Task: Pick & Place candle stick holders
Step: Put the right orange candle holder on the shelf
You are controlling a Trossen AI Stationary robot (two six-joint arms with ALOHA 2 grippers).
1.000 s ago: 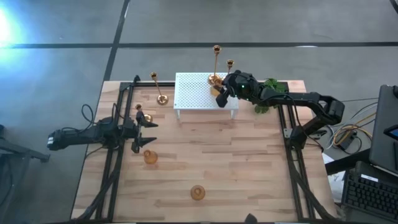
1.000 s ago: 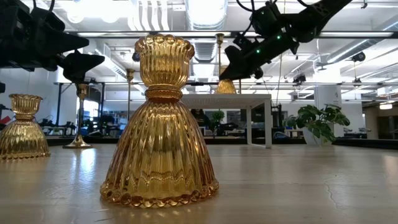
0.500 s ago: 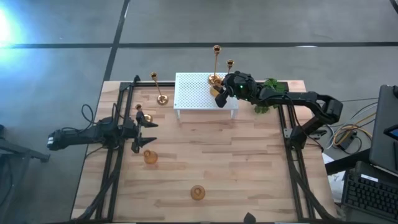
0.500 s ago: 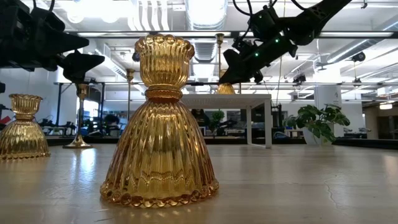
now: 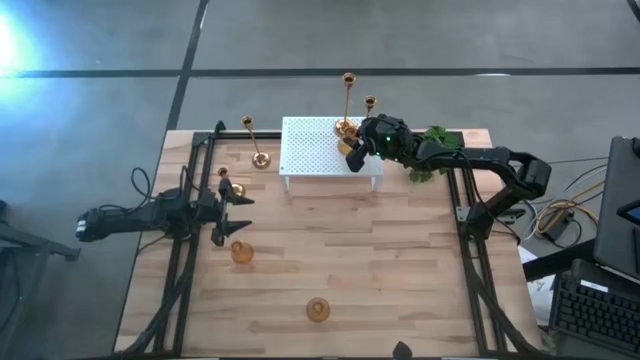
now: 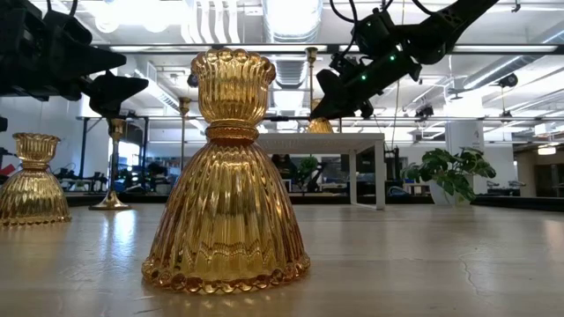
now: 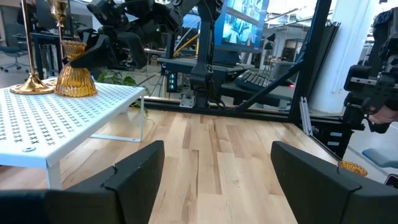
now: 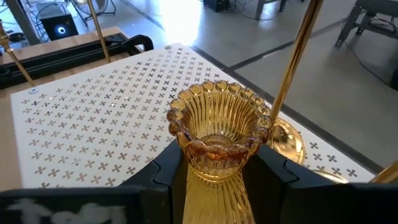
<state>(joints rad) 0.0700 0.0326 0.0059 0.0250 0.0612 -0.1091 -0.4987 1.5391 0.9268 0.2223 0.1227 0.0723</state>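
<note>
Right now, right gripper: closed partway on a squat ribbed holder, one finger on each side of its narrow neck, just under the scalloped cup
Squat ribbed holder, place: over the right rear part of the white perforated stand; whether its base sits on the stand or hangs just above it cannot be told
Handling, as a judgement: looks like amber glass or thin brass, rigid, smooth and slippery, likely to chip or dent if dropped; the neck under the flared cup seems the safest hold, since the rim stops it sliding down
Neighbour on the stand: a tall thin holder stands just beside the held one, close enough to be knocked
Left gripper: wide open, empty, waiting over the table's left side
Other holders: a tall one left of the stand, a small one near the left gripper, two squat ones on the front boards
Plant sprig: right of the stand
</note>
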